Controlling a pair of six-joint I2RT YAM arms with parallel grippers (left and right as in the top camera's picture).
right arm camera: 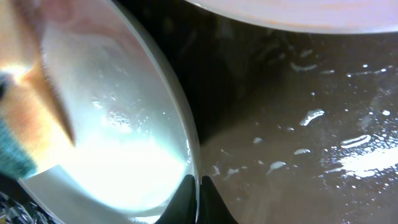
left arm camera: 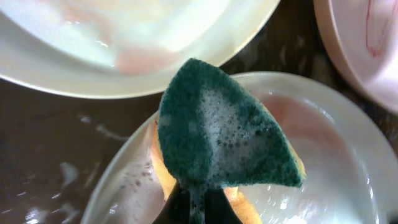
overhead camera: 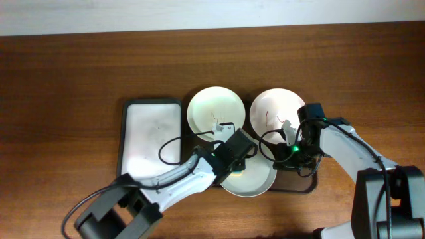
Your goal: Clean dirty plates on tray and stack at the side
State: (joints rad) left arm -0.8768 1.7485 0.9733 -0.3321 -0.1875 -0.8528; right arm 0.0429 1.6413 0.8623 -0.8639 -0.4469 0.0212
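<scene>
We see a brown wooden table [overhead camera: 66,93] with a strip of pale wall [overhead camera: 199,13] along its far edge. On the table lies the large dark grey-brown rectangular tray [overhead camera: 300,186], its surface wet and flecked with foam. Just beside it to the left is a smaller white rectangular tray [overhead camera: 153,136]. Three plates sit on the dark tray: a cream round plate [overhead camera: 216,109] at the far left, a white round plate with thin red smears [overhead camera: 275,109] at the far right, and a pale green-grey round plate [overhead camera: 255,184] at the near edge. Our left gripper [left arm camera: 196,198] is clenched on a foamy green-and-orange sponge [left arm camera: 224,130] over that near plate, whose wet rim our right gripper [right arm camera: 196,190] pinches.
</scene>
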